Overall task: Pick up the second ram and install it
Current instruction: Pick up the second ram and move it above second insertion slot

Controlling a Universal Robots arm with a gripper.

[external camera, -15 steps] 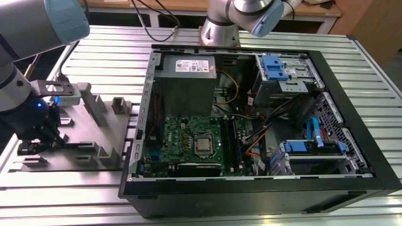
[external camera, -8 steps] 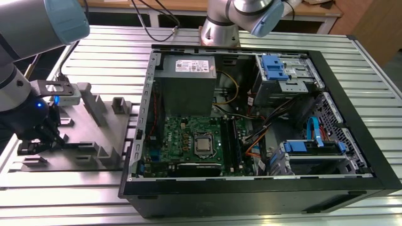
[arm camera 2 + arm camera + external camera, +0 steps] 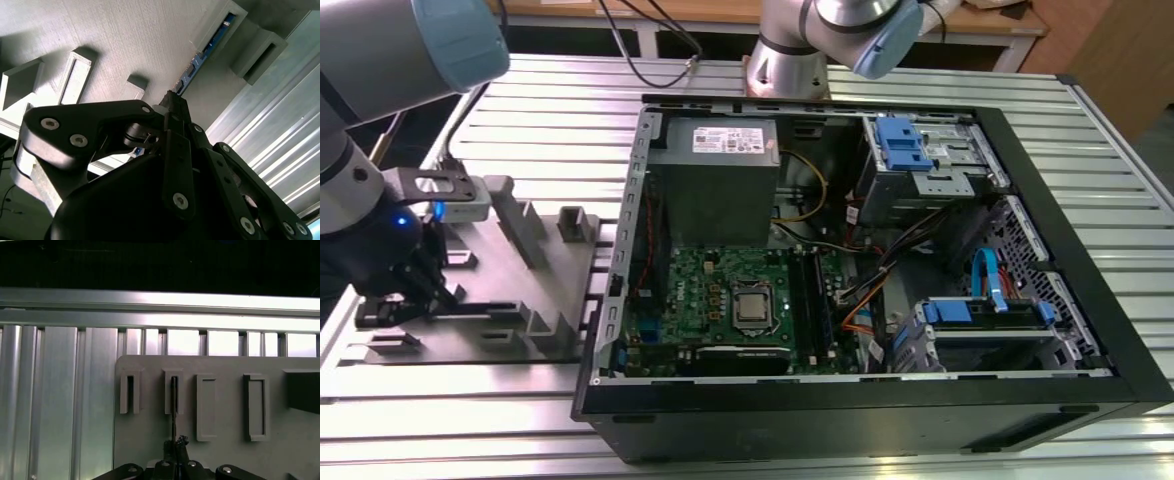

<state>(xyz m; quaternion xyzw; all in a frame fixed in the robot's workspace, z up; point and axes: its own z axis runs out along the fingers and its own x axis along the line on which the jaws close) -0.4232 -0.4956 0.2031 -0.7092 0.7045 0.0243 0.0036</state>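
Surface: table (image 3: 547, 110) of ribbed aluminium slats, seen in the exterior view and in both wrist views (image 3: 55, 405) (image 3: 280, 125)
Room: a wooden bench (image 3: 587, 10) stands behind the table, and a second robot arm (image 3: 787, 50) rises at the table's far edge
Fixture: flat grey plate (image 3: 494, 290) carrying raised slotted blocks, lying on the slats at the exterior view's left (image 3: 225, 405) (image 3: 125, 40)
Computer case (image 3: 1107, 300): open black tower lying on its side, just beside the plate on the exterior view's right; inside are the green motherboard (image 3: 707, 300) and the grey power-supply box (image 3: 720, 190)
The second ram (image 3: 207, 47): seated on the fixture plate, outside the case, with its far end in a slotted block (image 3: 173, 410)
Attitude: standing on its long edge, so both wrist views show it as a thin line; the blue-green board shows in the second wrist view
Long axis: lies along the plate, roughly parallel to the table's ribs, running from the fingertips away to the slotted block
Gripper (image 3: 403, 295): black, low over the plate at the ram's near end (image 3: 172, 102) (image 3: 178, 442)
Fingers (image 3: 175, 150): drawn together, pinching the ram's near end between their tips
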